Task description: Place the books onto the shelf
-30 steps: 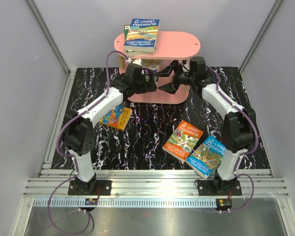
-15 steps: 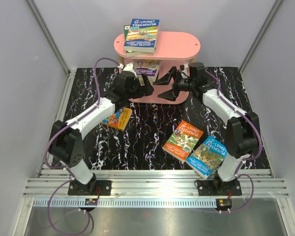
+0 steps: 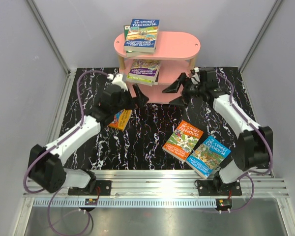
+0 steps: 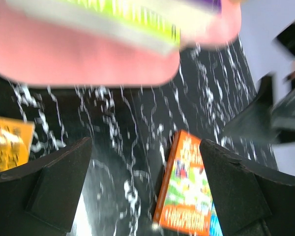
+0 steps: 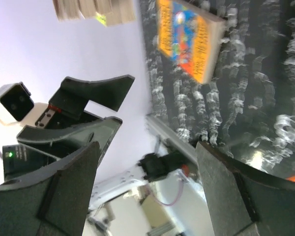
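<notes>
Hovering before the shelf [image 3: 179, 46] at the far edge of the table [image 3: 147, 135], left gripper [image 3: 139, 97] and right gripper [image 3: 177, 92] gape wide, empty.

Overhead view bright and sharp; both wrist views motion-blurred.

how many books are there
7: a blue paperback book on a green one on the pink oval shelf's top board, a purple-green book on a lime-green one on its middle board, and on the black marbled table an orange-yellow book, an orange-green book and a blue-green book. Shelved ones may hide more.
</notes>
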